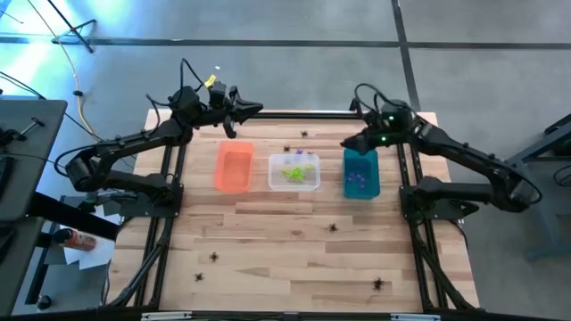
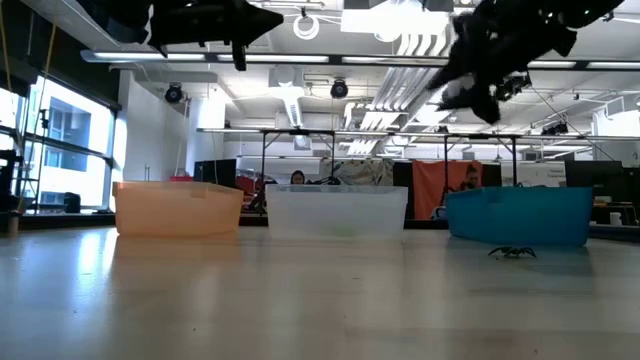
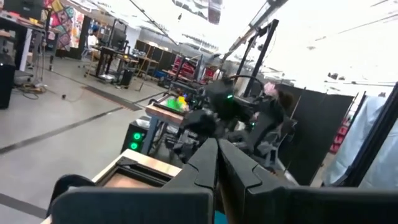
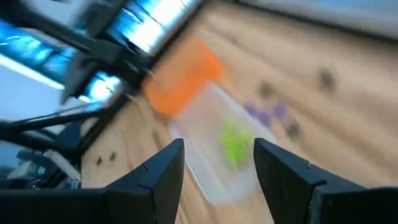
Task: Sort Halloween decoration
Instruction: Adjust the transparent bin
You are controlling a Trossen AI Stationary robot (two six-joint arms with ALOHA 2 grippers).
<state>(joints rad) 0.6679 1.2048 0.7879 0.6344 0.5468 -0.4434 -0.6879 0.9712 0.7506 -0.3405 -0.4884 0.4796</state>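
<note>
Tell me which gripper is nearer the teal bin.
Right. The right gripper hangs open just above the teal bin's far end. The left gripper, shut, sits beyond the orange bin, with the clear bin between it and the teal one.

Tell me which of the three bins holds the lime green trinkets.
The clear bin, the middle one in the row, between the orange bin and the teal bin, with the lime green trinkets lying inside.

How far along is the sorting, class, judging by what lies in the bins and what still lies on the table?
Partly done. Green trinkets lie in the clear bin and purple ones in the teal bin; the orange bin looks empty. The right gripper hangs open and empty above the teal bin; the left gripper waits shut. Black spiders remain scattered on the table.
</note>
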